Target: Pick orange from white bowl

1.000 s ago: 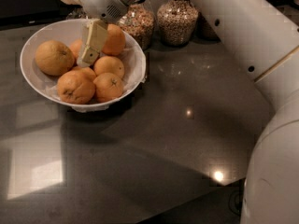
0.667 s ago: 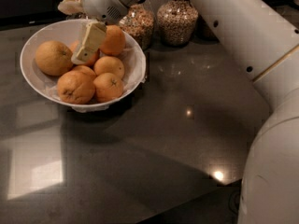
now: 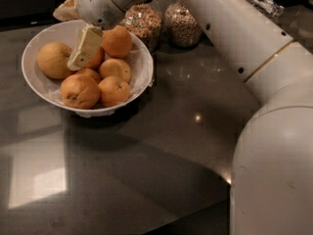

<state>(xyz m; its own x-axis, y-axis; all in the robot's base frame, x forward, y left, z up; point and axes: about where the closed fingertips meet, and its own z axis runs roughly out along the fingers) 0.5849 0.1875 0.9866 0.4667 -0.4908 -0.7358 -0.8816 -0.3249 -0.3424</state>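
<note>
**End effector hovering over the bowl, orange not yet gripped**

The robot's arm (image 3: 234,38), a thick, smooth white tube with a thin gold seam, is reaching from the right foreground across to the far left. Beneath it the desk (image 3: 146,170) is showing as a dark, glossy slab that is throwing back pale patches of light.

The white bowl (image 3: 39,33), wide and shallow with a thin crinkled liner, is sitting on the far left of the desk. Just behind it, two glass jars (image 3: 182,23) of grainy dry contents are standing side by side.

The orange (image 3: 53,60), round, pale and dimpled, is resting against the bowl's left wall. The smaller fruits (image 3: 114,90), deeper orange, are crowding the middle and right of the bowl.

The end effector (image 3: 66,39) is hanging over the bowl's back half. Its cream fingers (image 3: 85,48) are looking spread apart: one is lying across the small fruits just right of the orange, and the other is hanging above the far rim. It is holding nothing. Judging by this, the approach is still under way, while the closing and the lifting are both left.
</note>
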